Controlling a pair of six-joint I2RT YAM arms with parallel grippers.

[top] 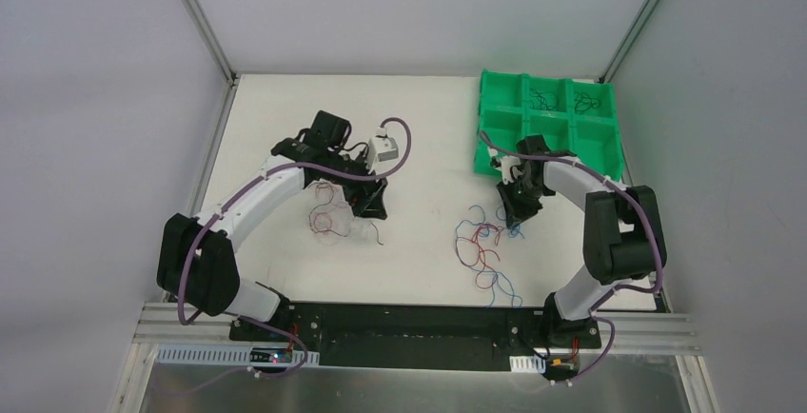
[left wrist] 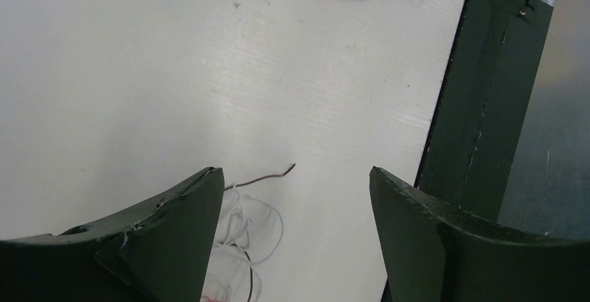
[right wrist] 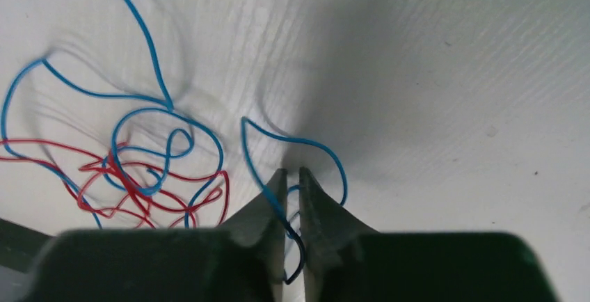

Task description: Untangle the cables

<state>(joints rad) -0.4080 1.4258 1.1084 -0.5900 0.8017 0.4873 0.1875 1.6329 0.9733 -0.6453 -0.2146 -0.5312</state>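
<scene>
The white rectangular surface [top: 428,137] carries a green plastic tray [top: 601,142] with square compartments at its far right corner. The white and black left arm [top: 262,199] bends in over the left half. The matching right arm [top: 609,218] curls in from the right edge, its wrist just beside the tray's near edge. The largest tangle of thin red and blue cables [top: 485,246] lies loose near the middle of the near edge. A smaller bunch of red and whitish cables [top: 328,218] lies toward the near left, and a few dark cables [top: 544,99] sit in two of the tray's far compartments. The left pincer [left wrist: 296,184] is spread wide over the surface and grips nothing, with whitish loops [left wrist: 254,222] and one dark cable end [left wrist: 271,175] just beside one finger. The right pincer [right wrist: 292,177] is pressed almost together, pinching a single blue cable [right wrist: 323,150] that loops out from between its fingers, beside the red and blue tangle.
</scene>
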